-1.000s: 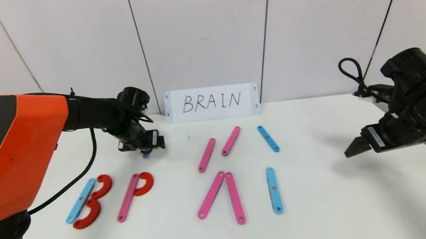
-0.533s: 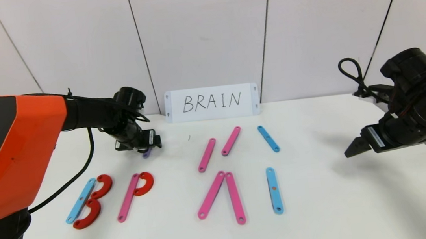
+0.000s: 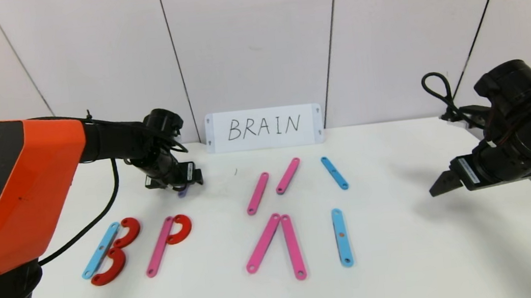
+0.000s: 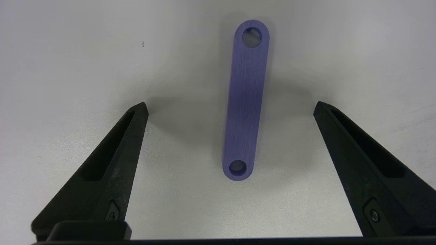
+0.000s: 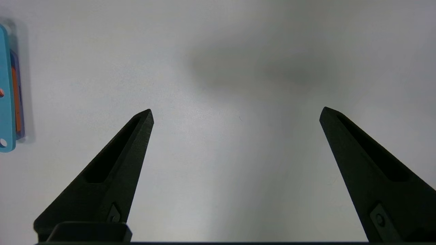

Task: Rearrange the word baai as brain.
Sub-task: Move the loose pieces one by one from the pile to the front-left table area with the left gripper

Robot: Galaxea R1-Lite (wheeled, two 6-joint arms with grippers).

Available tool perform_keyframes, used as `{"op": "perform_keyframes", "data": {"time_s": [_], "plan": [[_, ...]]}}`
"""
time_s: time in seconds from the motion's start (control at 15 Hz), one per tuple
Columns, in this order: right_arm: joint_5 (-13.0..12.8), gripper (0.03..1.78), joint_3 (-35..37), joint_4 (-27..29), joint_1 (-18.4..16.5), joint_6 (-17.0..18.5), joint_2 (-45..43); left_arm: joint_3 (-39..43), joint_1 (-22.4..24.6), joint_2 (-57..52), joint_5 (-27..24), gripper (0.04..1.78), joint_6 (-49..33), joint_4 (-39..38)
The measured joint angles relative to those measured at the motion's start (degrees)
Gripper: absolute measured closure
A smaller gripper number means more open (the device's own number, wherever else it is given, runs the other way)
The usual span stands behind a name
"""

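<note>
The left gripper (image 4: 231,105) hangs over a flat purple plastic bar (image 4: 246,100) lying on the white table (image 3: 406,262); its jaws are spread wide on both sides, not touching it. In front lies the word made of flat plastic pieces (image 3: 216,243): red arcs, pink and blue bars. Far right, the right gripper (image 5: 236,114) hovers, jaws spread, holding nothing.

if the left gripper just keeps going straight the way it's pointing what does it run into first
Most likely the purple bar. The left gripper points down at the table with its jaws open, and the bar lies flat between the fingertips, touching neither. How far above the bar it sits is unclear.
</note>
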Motion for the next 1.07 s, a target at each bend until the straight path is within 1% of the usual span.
{"op": "perform_keyframes", "data": {"time_s": [0.2, 0.33, 0.47, 0.53, 0.6, 0.73, 0.87, 0.93, 1.07], "plan": [[0.0, 0.1, 0.0, 0.0, 0.0, 0.0, 0.0, -0.1, 0.0, 0.1, 0.0, 0.15, 0.0, 0.0], [0.0, 0.1, 0.0, 0.0, 0.0, 0.0, 0.0, -0.1, 0.0, 0.1, 0.0, 0.29, 0.0, 0.0], [0.0, 0.1, 0.0, 0.0, 0.1, 0.0, 0.0, 0.0, 0.0, 0.2, 0.0, 0.5, 0.0, 0.0], [0.0, 0.1, 0.0, 0.0, 0.1, 0.0, 0.0, 0.0, 0.0, 0.2, 0.0, 0.65, 0.1, 0.0], [0.0, 0.1, 0.0, 0.0, 0.1, 0.0, 0.1, 0.2, -0.1, 0.1, -0.2, 0.86, 0.0, -0.1], [0.0, 0.1, 0.0, 0.0, 0.1, 0.0, 0.1, 0.6, -0.3, -0.2, -2.0, 1.21, -0.2, 0.0], [0.0, 0.1, 0.1, -0.1, 0.2, 0.0, 0.1, 1.2, -1.0, -0.9, -4.6, 1.48, -0.3, 0.2], [0.0, 0.1, 0.1, -0.1, 0.2, 0.0, 0.1, 1.4, -1.1, -1.1, -4.7, 1.54, -0.3, 0.2], [0.0, 0.1, 0.2, -0.3, 0.2, 0.0, 0.0, 1.6, -1.1, -1.4, -4.8, 1.55, -0.3, 0.0]]}}
